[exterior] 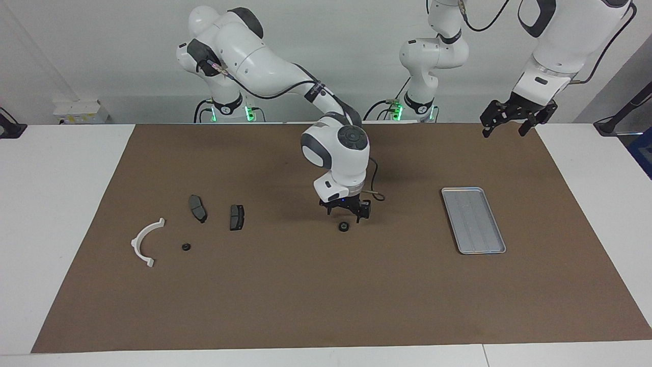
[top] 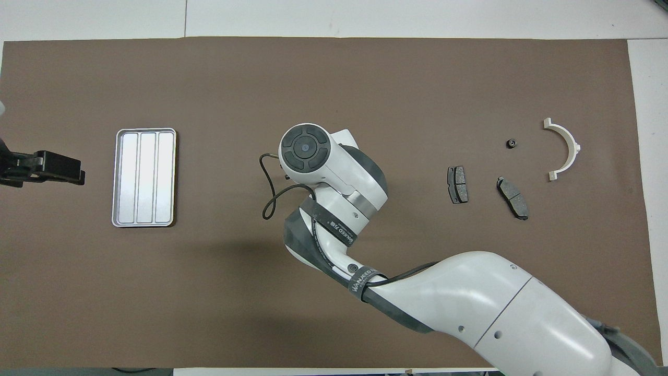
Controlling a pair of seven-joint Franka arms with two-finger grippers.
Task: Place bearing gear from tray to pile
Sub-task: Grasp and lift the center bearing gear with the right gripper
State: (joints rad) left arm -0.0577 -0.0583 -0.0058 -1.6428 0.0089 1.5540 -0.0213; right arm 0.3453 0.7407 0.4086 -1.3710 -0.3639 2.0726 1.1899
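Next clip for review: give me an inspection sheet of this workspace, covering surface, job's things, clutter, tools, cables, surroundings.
Surface: brown mat on a white table.
Tray: tray toward the left arm's end, nothing in it.
Gear: one gear on the mat mid-table, between tray and pile.
Pile: two pads, white arc and a second gear toward the right arm's end.
Clutter: nothing seen.
Right tool: right tool just above the mid-table gear; contact cannot be told.
Left tool: left tool raised, open, waiting at the mat's edge near the tray.
Cables: a loop hangs at the right wrist.
Surroundings: grey wall, white box behind the table.
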